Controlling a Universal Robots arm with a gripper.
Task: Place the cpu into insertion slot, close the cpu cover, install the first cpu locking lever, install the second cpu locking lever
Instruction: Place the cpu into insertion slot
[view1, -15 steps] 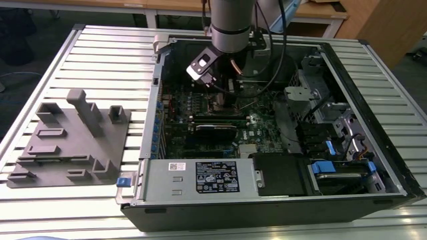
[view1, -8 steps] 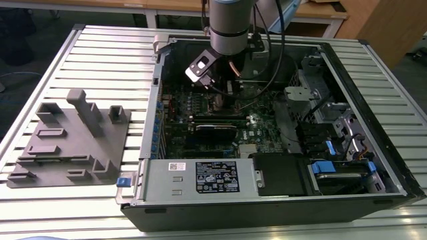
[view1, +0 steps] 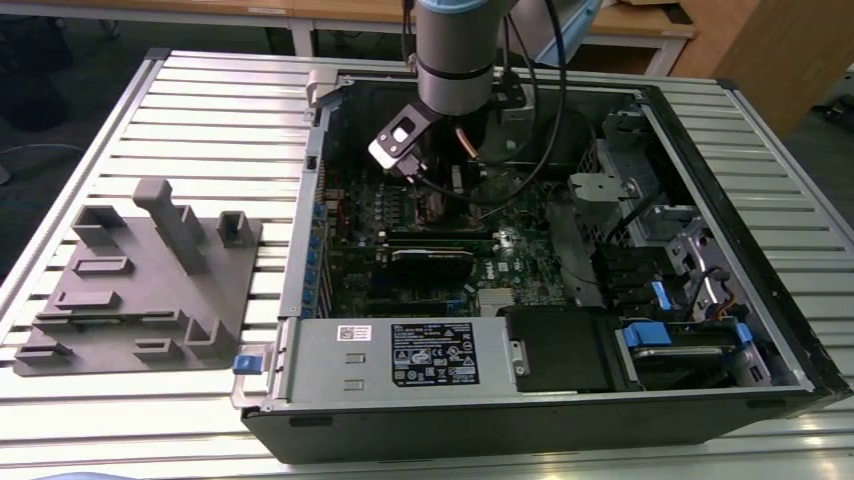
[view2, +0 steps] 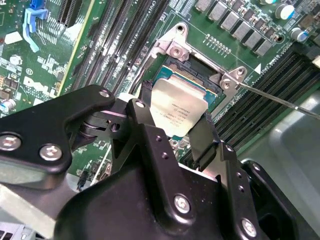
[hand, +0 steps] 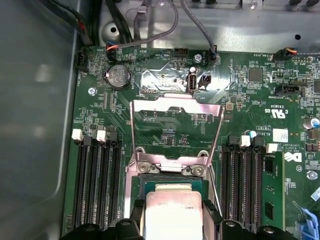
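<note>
My tool (view2: 175, 119) is clenched on the cpu (view2: 181, 102), which hangs just over the insertion slot (view2: 199, 79) inside the open computer case (view1: 534, 405). The cpu cover (hand: 176, 97) stands lifted. If the cpu goes down tilted or shifted, I think it may damage the slot's contacts.

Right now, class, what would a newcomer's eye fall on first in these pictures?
The square silvery chip pinched in the black gripper, right over the open socket on the green board. In the first wrist view, the socket's metal cover stands flipped open. In the exterior view, the arm reaches down into an open computer case.
</note>
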